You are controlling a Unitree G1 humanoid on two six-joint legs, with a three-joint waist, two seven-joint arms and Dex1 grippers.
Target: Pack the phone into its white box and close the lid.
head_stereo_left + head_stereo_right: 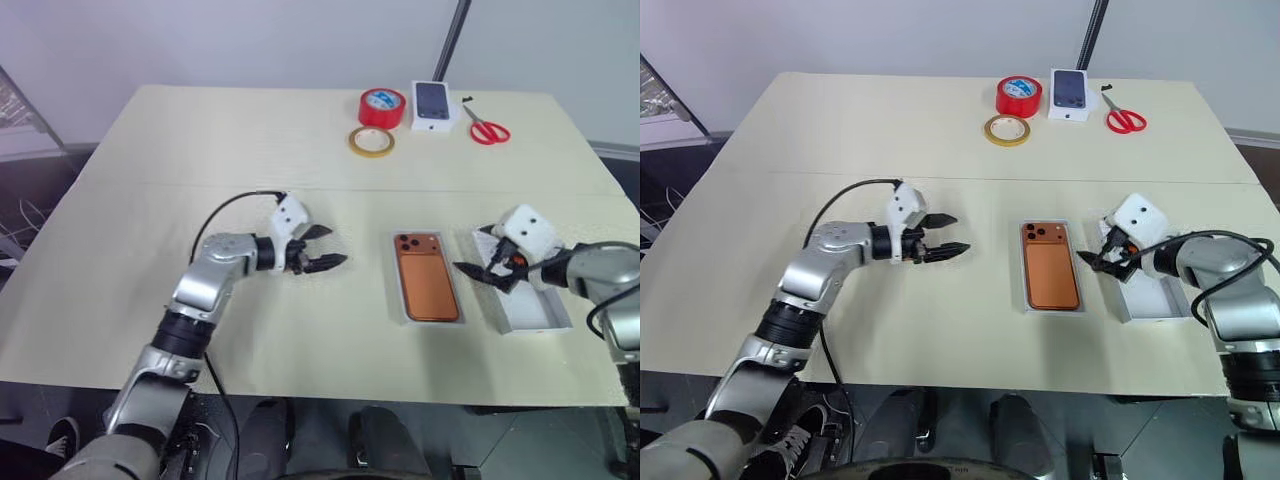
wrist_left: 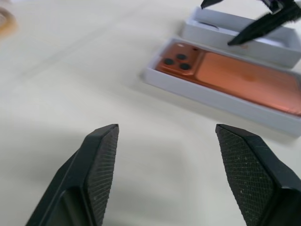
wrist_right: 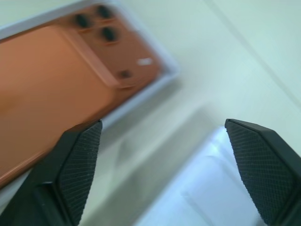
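The copper-orange phone (image 1: 428, 282) lies back up inside the white box (image 1: 396, 290), its camera cluster at the far end. The box's lid (image 1: 532, 312) rests hollow side up on the table just right of it. My left gripper (image 1: 336, 247) hovers open and empty to the left of the box, pointing at it. In the left wrist view the phone (image 2: 235, 75) sits ahead of the spread fingers (image 2: 101, 155). My right gripper (image 1: 470, 250) is open above the lid's far-left part, beside the box. The right wrist view has the phone (image 3: 61, 70) and lid (image 3: 211, 188) between its fingers.
At the table's far edge sit a red tape roll (image 1: 382, 107), a yellow tape ring (image 1: 371, 141), a small white carton printed with a dark phone (image 1: 432, 105) and red scissors (image 1: 488, 128). A dark pole (image 1: 452, 40) rises behind them.
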